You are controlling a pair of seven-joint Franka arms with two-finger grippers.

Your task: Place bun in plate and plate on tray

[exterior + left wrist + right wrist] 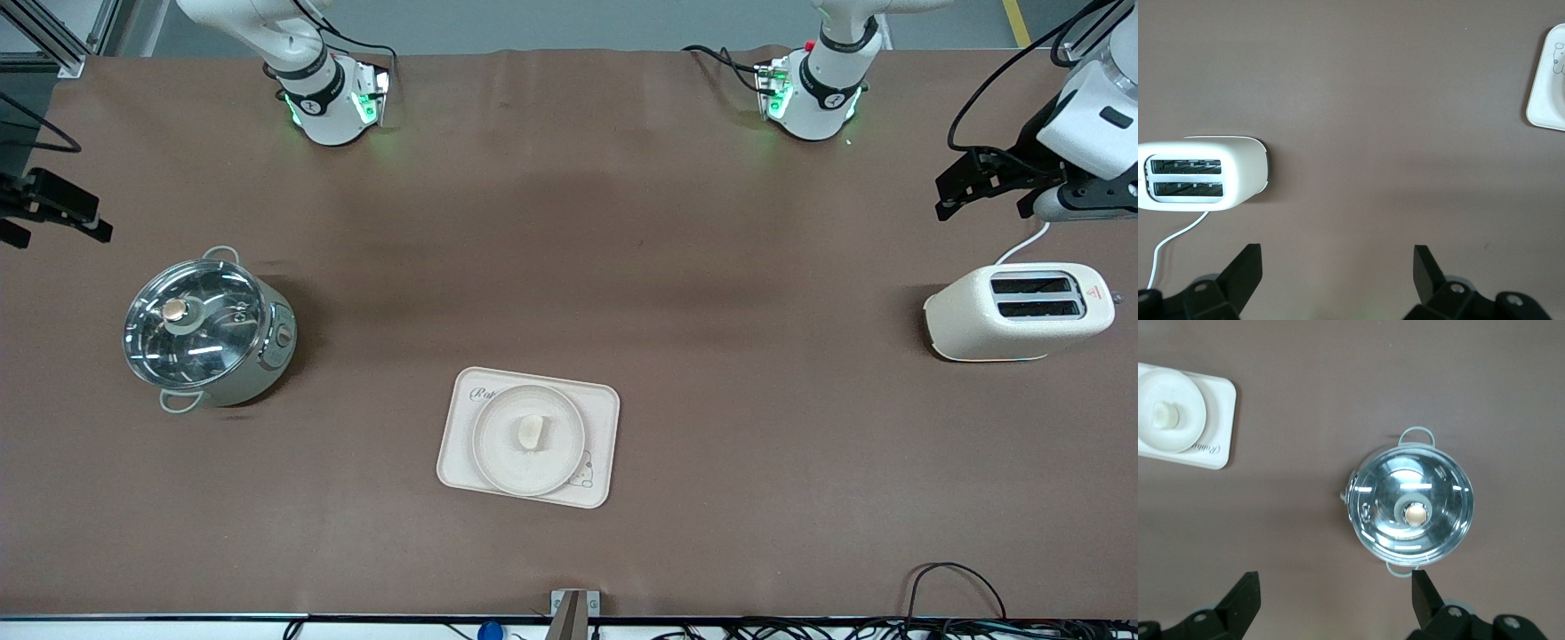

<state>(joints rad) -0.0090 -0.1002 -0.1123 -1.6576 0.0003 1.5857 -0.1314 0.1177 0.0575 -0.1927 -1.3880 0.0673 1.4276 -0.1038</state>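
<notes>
Now bun [530, 433] on plate [498, 462] — well apart from both grippers.

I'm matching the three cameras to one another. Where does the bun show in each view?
Front view: bun on the plate, low in the middle.
Left wrist view: not in it; only a corner of the tray shows.
Right wrist view: upper corner, on the plate.
Shared landmark: the tray.

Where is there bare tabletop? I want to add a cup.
Bare cloth lies between the pot and the tray, and between the tray and the toaster. The strip from the tray toward the arm bases is bare too. The tray is crowded: the plate with the bun covers most of it.
</notes>
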